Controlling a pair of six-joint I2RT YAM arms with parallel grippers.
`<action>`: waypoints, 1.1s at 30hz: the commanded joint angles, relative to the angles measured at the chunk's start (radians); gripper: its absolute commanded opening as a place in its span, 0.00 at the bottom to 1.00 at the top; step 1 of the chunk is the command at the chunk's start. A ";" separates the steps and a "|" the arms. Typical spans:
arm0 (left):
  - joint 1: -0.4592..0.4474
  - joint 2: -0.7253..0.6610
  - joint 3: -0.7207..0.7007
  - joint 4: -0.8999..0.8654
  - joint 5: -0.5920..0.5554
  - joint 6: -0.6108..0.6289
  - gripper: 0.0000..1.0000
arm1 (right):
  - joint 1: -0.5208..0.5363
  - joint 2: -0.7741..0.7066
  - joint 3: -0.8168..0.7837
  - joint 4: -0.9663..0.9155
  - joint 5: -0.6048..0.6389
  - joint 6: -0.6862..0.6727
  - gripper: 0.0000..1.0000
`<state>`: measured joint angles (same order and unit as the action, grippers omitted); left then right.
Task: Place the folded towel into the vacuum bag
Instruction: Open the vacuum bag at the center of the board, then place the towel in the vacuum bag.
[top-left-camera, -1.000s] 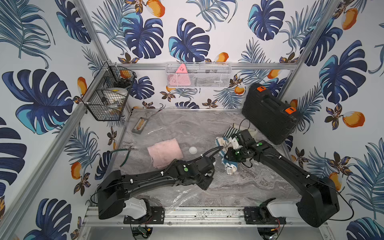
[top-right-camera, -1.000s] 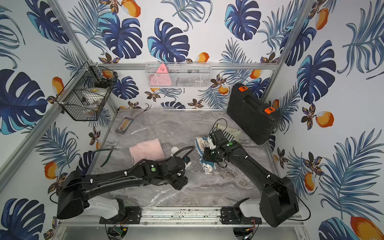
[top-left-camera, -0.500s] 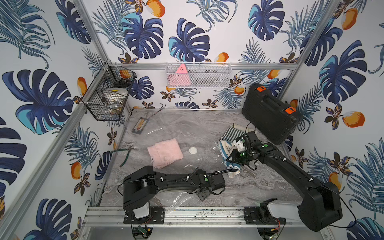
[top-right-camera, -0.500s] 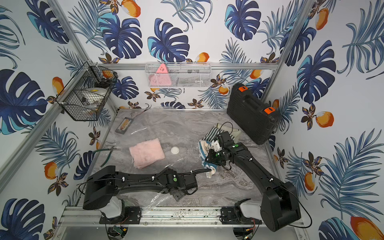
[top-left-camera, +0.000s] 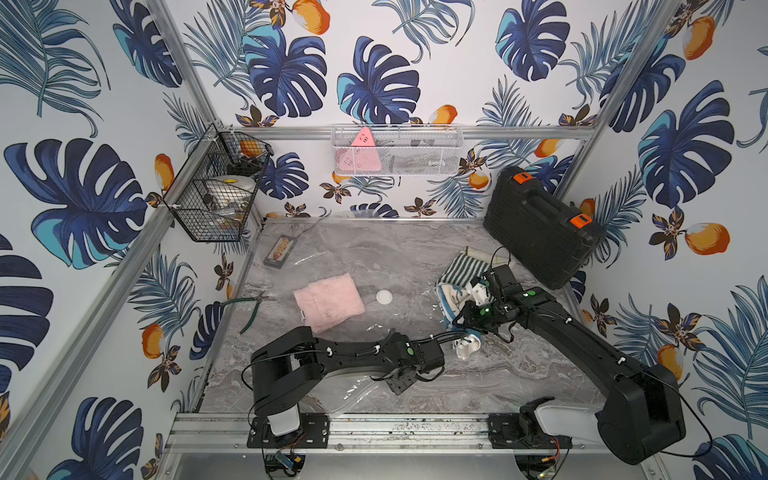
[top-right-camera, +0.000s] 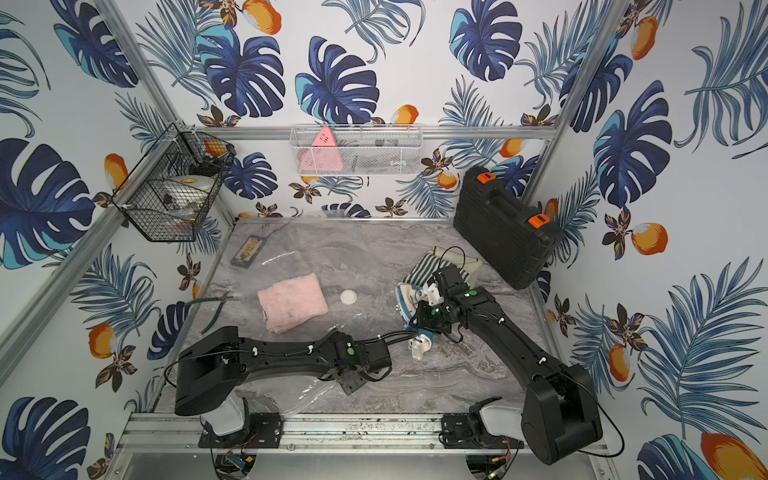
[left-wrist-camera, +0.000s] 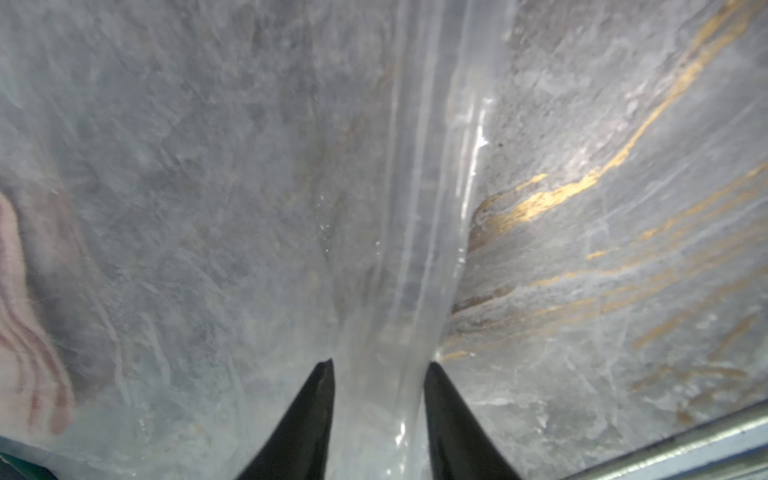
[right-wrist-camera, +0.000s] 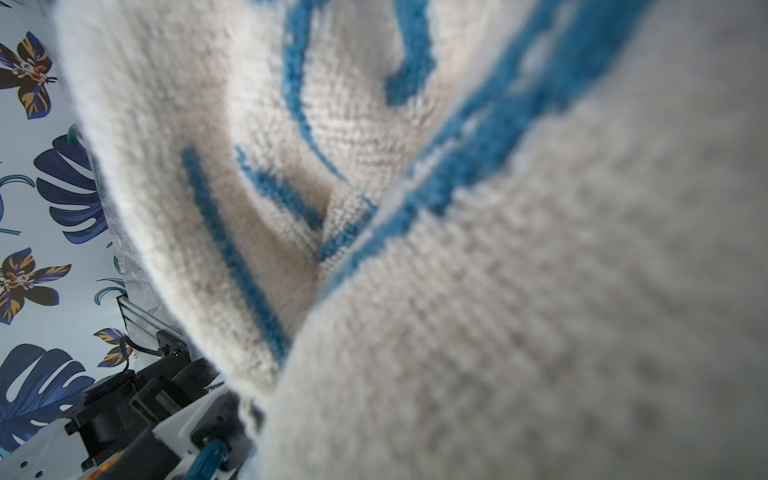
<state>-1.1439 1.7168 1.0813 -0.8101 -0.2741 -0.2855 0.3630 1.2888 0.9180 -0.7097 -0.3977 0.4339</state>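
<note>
Bag edge (left-wrist-camera: 419, 232) sits between left end effector (left-wrist-camera: 378, 370) fingers.

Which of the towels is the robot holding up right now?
The white towel with blue markings, hanging from the right claw. The pink towel and the striped towel lie untouched on the table.

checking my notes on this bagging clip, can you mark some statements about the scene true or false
1. The right gripper holds a white towel with blue pattern off the table. True.
2. The pink towel lies against the black tool case. False: they are well apart, at opposite sides of the table.
3. The left gripper has the vacuum bag edge between its fingers. True.
4. The round white valve disc lies beside the pink towel. True.
5. The green-handled pliers sit in the black wire basket. False: they lie on the table.
</note>
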 joint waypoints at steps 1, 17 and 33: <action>0.022 -0.045 0.012 -0.009 -0.018 0.043 0.16 | -0.001 -0.007 -0.003 -0.001 -0.004 -0.001 0.21; 0.219 -0.320 0.034 0.098 0.043 -0.021 0.00 | 0.356 -0.170 -0.107 0.001 -0.053 0.161 0.16; 0.219 -0.491 -0.004 0.191 0.125 -0.070 0.00 | 0.537 0.394 -0.055 0.325 -0.067 0.176 0.15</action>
<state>-0.9268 1.2373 1.0843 -0.6487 -0.1764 -0.3450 0.9012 1.6352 0.8551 -0.4049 -0.5037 0.6312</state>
